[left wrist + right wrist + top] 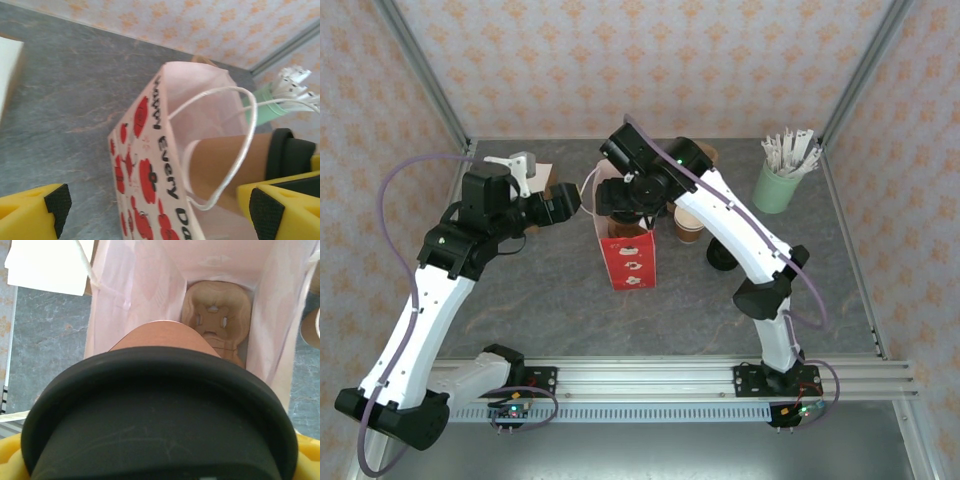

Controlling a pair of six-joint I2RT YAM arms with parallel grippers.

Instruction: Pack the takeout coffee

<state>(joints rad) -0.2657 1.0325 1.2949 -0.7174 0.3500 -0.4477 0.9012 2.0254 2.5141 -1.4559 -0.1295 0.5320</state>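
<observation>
The red-and-white flowered bag (627, 260) stands open at mid-table. My right gripper (632, 200) is above its mouth, shut on a takeout coffee with a brown body (160, 335) and a black lid (160, 415). The cup hangs partly inside the bag, over a pulp tray (215, 320) on the bag's floor. In the left wrist view the same cup (225, 160) shows inside the bag (150, 180). My left gripper (570, 205) is at the bag's left side, open, with the bag's white handle just ahead of its fingers (55, 205). A second cup (688, 225), white on top with a brown sleeve, stands right of the bag.
A mint-green cup of paper-wrapped sticks (777, 185) stands at the back right. White paper and cardboard items (520, 168) lie at the back left. A black round object (722, 258) sits near the right arm. Metal posts frame the back corners.
</observation>
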